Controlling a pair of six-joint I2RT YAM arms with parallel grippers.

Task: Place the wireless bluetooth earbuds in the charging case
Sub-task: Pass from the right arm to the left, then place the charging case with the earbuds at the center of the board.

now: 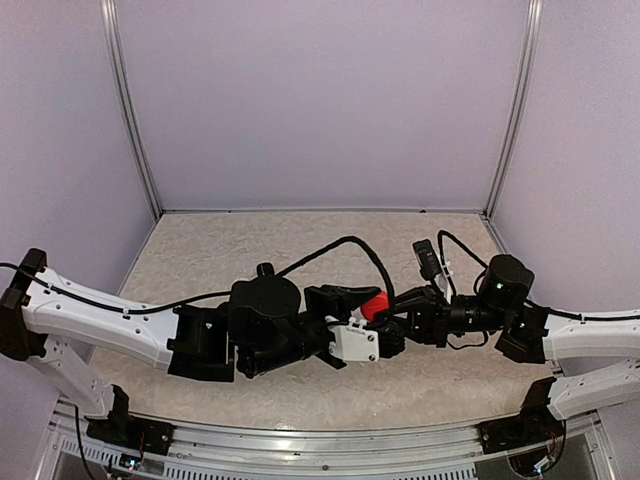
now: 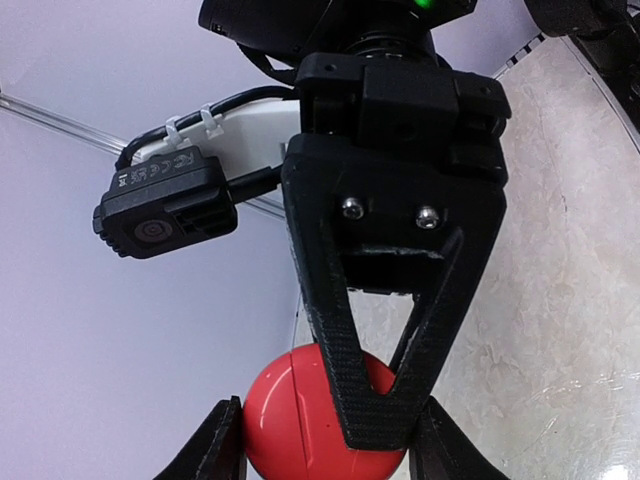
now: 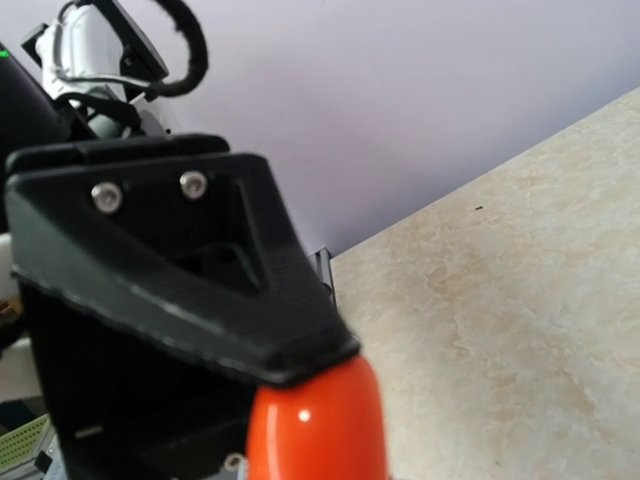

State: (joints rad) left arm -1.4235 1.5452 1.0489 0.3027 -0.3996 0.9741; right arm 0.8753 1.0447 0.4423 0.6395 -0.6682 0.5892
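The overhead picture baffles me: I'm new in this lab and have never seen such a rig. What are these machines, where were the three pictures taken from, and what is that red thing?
These are two robot arms bolted at the near edge of a beige table. The left arm and the right arm reach toward each other in the middle. The overhead picture comes from a fixed camera above and behind them. The other two pictures come from a small camera on each wrist, looking along that arm's jaws. The red thing is a small rounded red case, held in the right arm's shut jaws. The left arm's jaws stand on either side of it, but I cannot tell whether they press it. No earbuds are visible in any view.
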